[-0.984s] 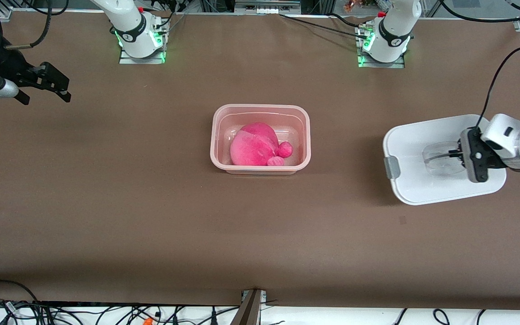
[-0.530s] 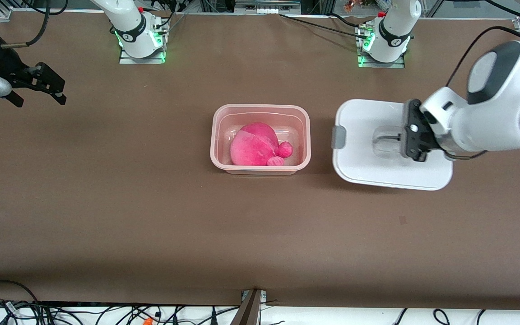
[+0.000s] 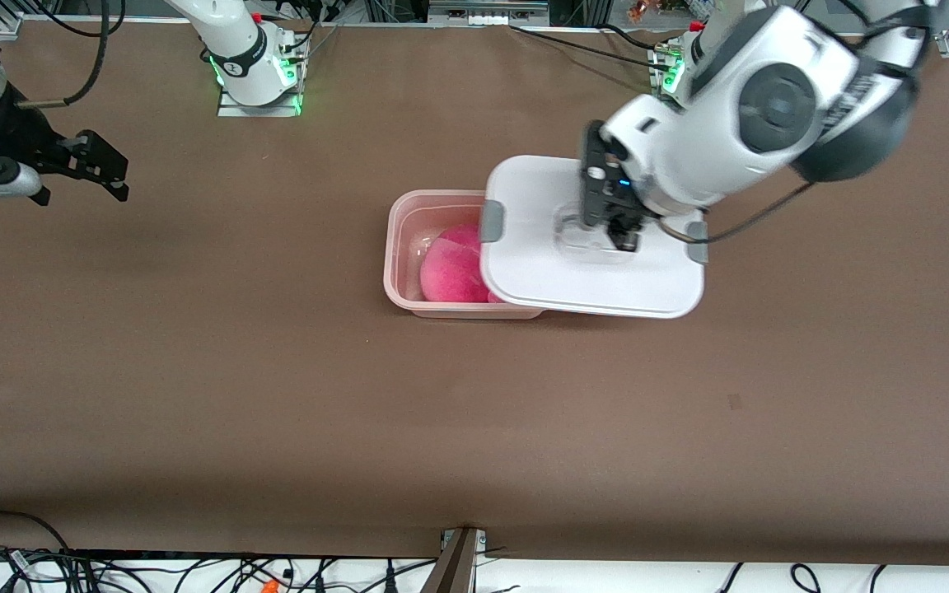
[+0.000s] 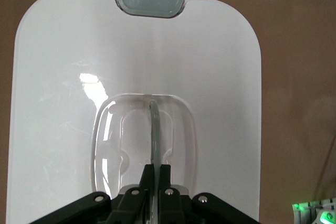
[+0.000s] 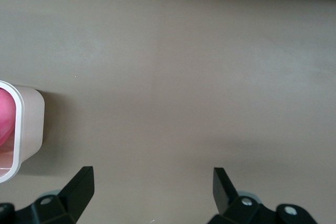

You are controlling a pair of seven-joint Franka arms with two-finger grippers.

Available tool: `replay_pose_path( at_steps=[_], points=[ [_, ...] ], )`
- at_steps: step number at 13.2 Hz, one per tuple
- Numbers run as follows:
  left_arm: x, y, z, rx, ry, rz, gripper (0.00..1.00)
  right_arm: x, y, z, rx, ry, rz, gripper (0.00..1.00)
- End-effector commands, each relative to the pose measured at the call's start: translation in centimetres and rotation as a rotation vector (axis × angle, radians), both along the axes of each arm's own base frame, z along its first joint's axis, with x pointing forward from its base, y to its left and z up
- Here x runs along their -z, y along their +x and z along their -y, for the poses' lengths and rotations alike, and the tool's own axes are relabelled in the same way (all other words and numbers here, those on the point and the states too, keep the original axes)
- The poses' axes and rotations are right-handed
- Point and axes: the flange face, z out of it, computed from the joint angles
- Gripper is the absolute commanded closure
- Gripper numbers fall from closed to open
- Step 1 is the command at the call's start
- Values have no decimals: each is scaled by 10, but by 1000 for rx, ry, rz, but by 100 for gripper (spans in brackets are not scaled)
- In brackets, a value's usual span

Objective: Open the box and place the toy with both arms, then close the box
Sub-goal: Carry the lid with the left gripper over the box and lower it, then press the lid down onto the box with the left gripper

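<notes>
**Lid held over the box, toy inside**

At mid-bench, on the brown bench, the box stands with its translucent pink rim showing toward the right arm's end. Inside it lies the toy, a bright-pink plush, of which only the part toward the right arm's end shows in the front view.

Over the box's other part, toward the left arm's end, hangs the white lid, roughly level and covering about half of the opening. One grey clip sits over the box, and a second grey clip sits at the lid's end over bare bench. The left pincer is pressed together on the thin upright bar of the clear handle, recessed in the middle of the lid, and so carries the lid in the air.

Toward the right arm's end of the bench, the right pincer waits over bare bench, well apart from the box, its fingers spread wide and holding nothing.
</notes>
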Motion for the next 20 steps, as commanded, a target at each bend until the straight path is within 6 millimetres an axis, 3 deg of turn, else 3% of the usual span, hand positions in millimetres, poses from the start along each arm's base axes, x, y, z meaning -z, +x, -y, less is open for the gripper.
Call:
replay_pose_path(
  at_steps=[1, 4, 8, 11, 20],
  points=[
    [26, -11, 44, 15, 16, 36, 100, -9, -3, 1, 9, -12, -20, 0],
    [42, -14, 70, 39, -30, 55, 100, -8, -1, 2, 20, -8, -12, 0],
    [90, -7, 102, 72, -30, 134, 100, -6, 0, 3, 28, 32, -19, 0],
    [104, -30, 133, -21, -9, 101, 100, -6, 1, 3, 29, 35, -16, 0],
    [117, -35, 140, 5, 22, 113, 100, -6, 2, 5, 34, 36, -16, 0]
  ],
)
